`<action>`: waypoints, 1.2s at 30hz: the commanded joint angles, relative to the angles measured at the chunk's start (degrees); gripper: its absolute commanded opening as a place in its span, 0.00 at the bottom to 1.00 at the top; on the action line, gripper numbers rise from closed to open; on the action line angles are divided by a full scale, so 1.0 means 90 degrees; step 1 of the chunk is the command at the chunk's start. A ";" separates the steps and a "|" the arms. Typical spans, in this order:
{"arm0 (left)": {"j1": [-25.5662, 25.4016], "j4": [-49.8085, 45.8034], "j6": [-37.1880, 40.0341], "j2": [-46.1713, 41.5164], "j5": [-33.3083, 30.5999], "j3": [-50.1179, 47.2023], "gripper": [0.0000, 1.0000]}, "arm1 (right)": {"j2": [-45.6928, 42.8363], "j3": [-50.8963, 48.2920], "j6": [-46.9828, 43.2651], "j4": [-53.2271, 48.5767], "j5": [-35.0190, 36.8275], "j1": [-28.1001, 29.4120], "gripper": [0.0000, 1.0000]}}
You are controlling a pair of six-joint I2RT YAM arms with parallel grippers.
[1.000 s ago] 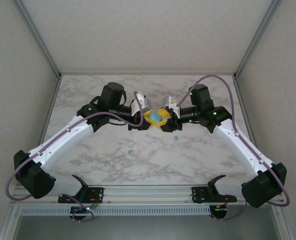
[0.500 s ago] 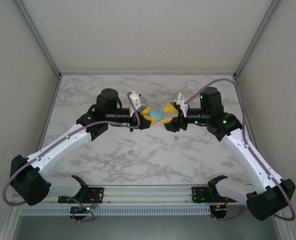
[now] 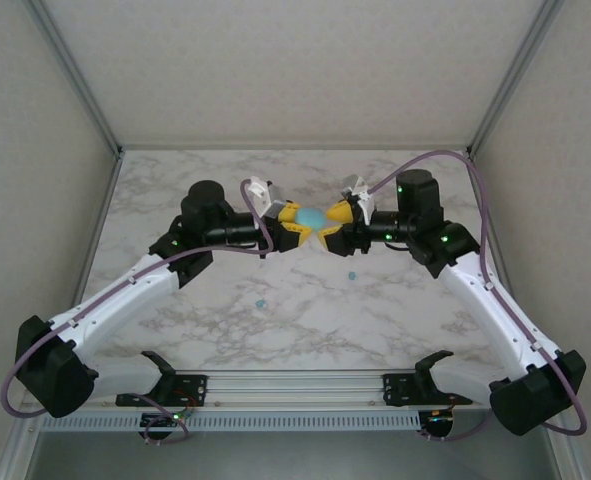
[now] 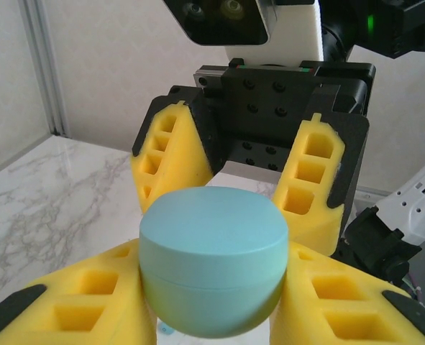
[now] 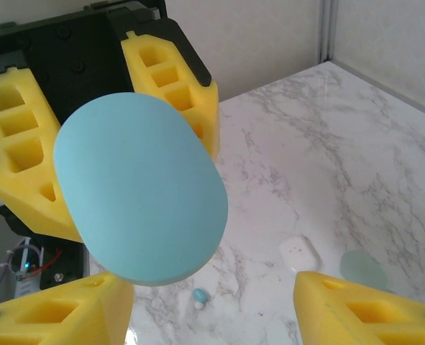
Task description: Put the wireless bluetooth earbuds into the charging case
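Your left pincer [image 3: 299,222] clamps the closed teal case [image 3: 308,216] in mid-air while the right pincer [image 3: 328,223] gapes open just beside it, so a skewed bite could twist the case loose and drop it among the earbuds [image 3: 351,273] lying on the worktop [image 3: 175,190] below.

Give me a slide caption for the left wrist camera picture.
Left gripper holds the closed teal charging case before the open right gripper.
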 commanded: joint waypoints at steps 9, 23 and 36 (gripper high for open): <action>0.0009 0.0092 0.0140 -0.0255 -0.0053 -0.0104 0.22 | 0.0004 0.0381 0.0124 0.0124 -0.0472 -0.0077 0.62; 0.0008 -0.0241 0.0342 -0.0304 0.0134 -0.0055 0.21 | 0.0069 0.0498 0.0944 0.0654 0.0231 -0.0153 0.61; 0.0008 0.0124 0.0170 -0.0342 -0.0043 -0.0202 0.21 | 0.0388 0.0915 0.1578 0.0555 0.0825 -0.0188 0.62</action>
